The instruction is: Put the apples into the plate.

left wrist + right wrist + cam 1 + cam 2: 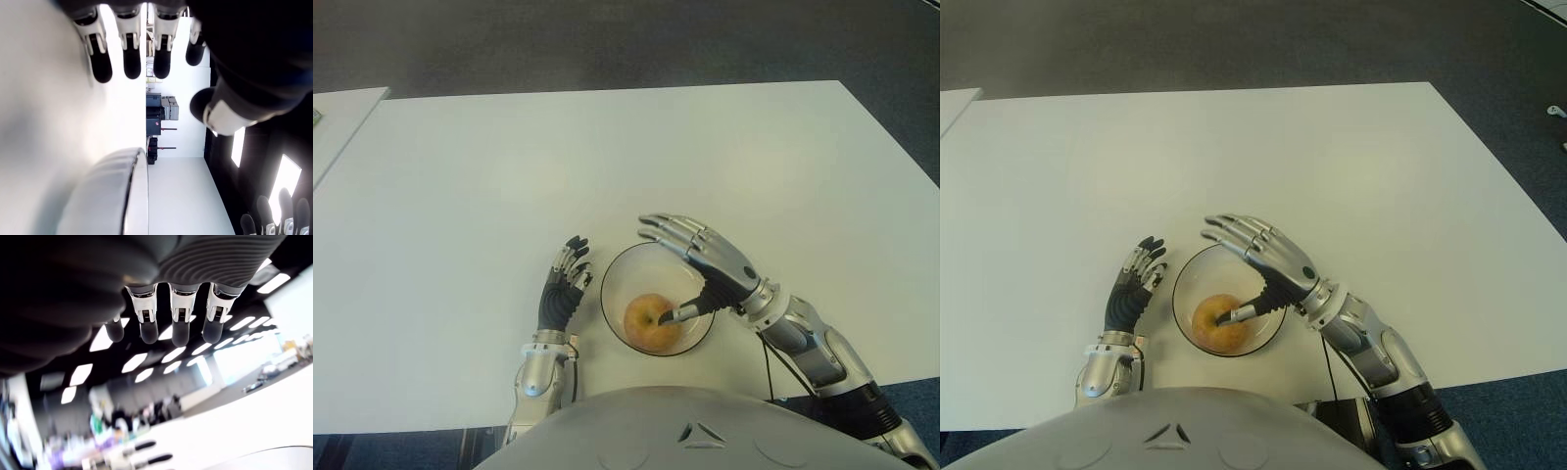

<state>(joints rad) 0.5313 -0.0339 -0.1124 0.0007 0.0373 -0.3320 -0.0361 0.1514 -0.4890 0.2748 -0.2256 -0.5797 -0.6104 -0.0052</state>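
One yellow-orange apple [651, 322] lies inside a clear glass plate [618, 275] near the table's front edge. My right hand [700, 257] hovers over the plate's right side, fingers spread flat and holding nothing; its thumb tip [683, 313] points down at the apple's right side. My left hand [563, 284] shows just left of the plate, fingers relaxed and extended, holding nothing. In the left wrist view the plate's rim [128, 171] is close beside the left fingers [131, 58]. The right wrist view shows straightened fingers [177, 320].
The white table [607, 166] stretches far ahead and to both sides. A second white table edge [342, 113] stands at the far left. Dark carpet lies beyond the table's far edge.
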